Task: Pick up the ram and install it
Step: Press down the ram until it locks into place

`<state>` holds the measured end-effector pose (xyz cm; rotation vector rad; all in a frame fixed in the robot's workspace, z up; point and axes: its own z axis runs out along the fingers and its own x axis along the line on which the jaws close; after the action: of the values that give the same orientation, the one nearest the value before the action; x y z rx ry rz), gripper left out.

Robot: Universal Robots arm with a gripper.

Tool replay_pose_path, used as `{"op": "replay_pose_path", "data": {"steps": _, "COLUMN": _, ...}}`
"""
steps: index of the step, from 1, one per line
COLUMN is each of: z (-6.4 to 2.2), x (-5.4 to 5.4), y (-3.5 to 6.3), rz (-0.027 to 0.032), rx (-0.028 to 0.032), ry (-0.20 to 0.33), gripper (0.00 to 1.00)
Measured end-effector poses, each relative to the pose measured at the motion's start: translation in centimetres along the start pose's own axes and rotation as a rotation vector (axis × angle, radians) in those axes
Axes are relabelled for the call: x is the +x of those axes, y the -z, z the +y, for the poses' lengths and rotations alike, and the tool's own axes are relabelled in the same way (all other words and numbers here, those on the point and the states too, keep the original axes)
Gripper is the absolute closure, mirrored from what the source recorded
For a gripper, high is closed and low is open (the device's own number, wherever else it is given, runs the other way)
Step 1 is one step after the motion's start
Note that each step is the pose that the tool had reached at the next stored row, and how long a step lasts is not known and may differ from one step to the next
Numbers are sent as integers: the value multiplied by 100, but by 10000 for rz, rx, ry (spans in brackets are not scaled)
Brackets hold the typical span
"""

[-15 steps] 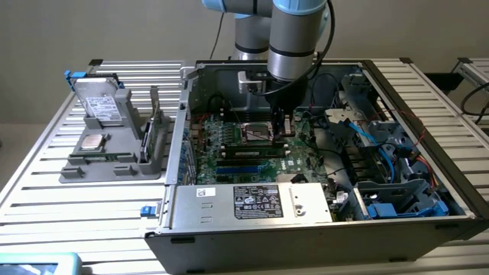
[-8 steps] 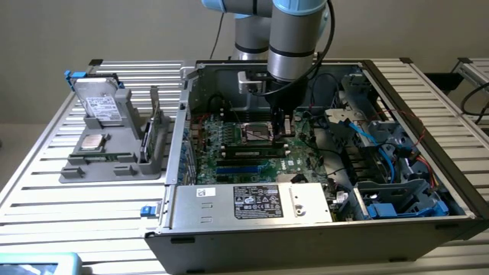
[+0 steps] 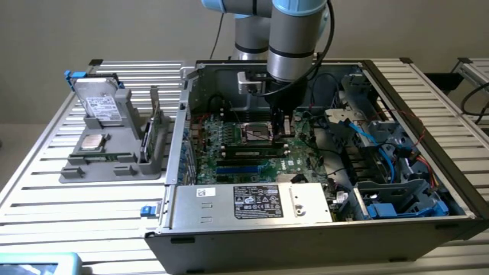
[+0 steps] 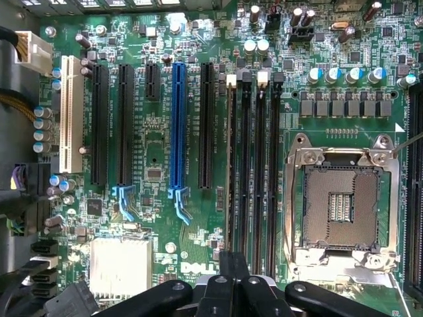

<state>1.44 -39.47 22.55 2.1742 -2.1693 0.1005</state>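
"DELL" in white on motherboard (image 4: 218, 158), just beside gripper (image 4: 232, 290), partly cut by its black fingers

White print runs along blue slot (image 4: 177, 125), farther from gripper: too small to read

Big black label (image 3: 257, 201) on power supply (image 3: 252, 203), well apart from gripper (image 3: 281, 133), near case front: certification marks and fine print, not readable

Small white sticker (image 3: 205, 192) beside it: unreadable

Label on drive (image 3: 99, 103) in tray outside case: unreadable
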Motion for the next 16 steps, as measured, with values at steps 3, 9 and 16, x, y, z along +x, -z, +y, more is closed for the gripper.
{"op": "replay_pose_path", "data": {"steps": 3, "z": 39, "x": 8, "y": 58, "rz": -9, "rx": -2, "ry": -8, "gripper": 89}}
{"op": "replay_pose_path", "data": {"steps": 9, "z": 143, "x": 13, "y": 91, "rz": -55, "rx": 8, "ry": -12, "gripper": 89}}
{"op": "replay_pose_path", "data": {"steps": 16, "z": 371, "x": 12, "y": 91, "rz": -163, "rx": 18, "ry": -12, "gripper": 89}}
